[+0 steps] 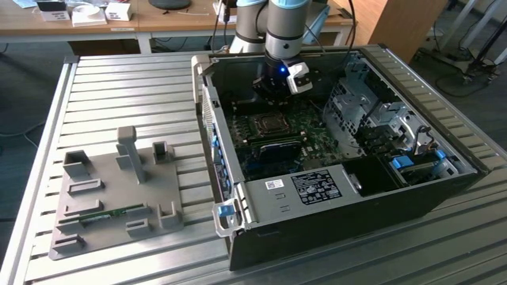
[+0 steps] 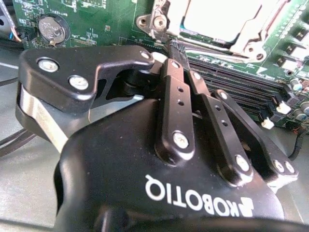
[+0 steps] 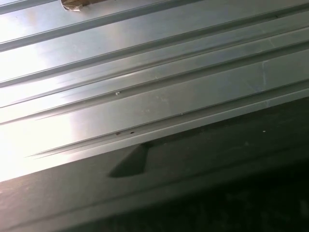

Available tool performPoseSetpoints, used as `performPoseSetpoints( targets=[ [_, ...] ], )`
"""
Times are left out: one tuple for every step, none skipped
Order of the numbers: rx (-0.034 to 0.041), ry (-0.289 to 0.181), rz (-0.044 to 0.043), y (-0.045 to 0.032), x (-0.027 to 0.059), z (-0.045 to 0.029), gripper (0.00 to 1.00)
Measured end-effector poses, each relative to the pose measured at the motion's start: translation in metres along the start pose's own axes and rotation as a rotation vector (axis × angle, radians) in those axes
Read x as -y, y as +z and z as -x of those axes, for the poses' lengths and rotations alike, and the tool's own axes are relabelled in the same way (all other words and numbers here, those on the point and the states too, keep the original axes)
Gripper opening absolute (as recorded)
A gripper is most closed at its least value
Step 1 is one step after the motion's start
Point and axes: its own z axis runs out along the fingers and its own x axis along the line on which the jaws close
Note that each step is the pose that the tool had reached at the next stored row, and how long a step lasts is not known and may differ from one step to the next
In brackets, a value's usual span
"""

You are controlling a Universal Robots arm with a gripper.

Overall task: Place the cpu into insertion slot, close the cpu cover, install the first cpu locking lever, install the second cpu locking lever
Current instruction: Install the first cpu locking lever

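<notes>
Ribbed metal table (image 1: 119, 89), wooden desk (image 1: 158, 21) behind, dark grey floor (image 1: 24, 83) beyond.

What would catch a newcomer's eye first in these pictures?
The arm's gripper hangs inside the open computer case, just above the green motherboard. In the second wrist view its black body looms large, close to the cpu, which sits framed by the cpu cover. On the exterior view's left, a grey fixture tray lies on the slatted table.
</notes>
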Motion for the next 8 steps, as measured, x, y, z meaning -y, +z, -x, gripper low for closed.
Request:
performPoseSetpoints(
  targets=[
    [0.0006, 0.000, -0.0002, 0.0002, -0.0001, 0.0000, 0.11],
    [0.0009, 0.000, -0.0002, 0.0003, -0.0001, 0.0000, 0.11],
    [0.0011, 0.000, -0.0002, 0.0004, -0.0001, 0.0000, 0.11],
    [0.0012, 0.000, -0.0004, 0.0004, -0.0001, 0.0000, 0.11],
    [0.0013, 0.000, -0.0008, 0.0004, -0.0001, 0.0000, 0.11],
    [0.0013, 0.000, -0.0008, 0.0004, 0.0000, 0.0000, 0.11],
    [0.0014, 0.000, -0.0008, 0.0002, -0.0001, 0.0000, 0.11],
    [0.0018, 0.000, 0.0001, -0.0003, -0.0003, 0.0001, 0.11]
  ],
)
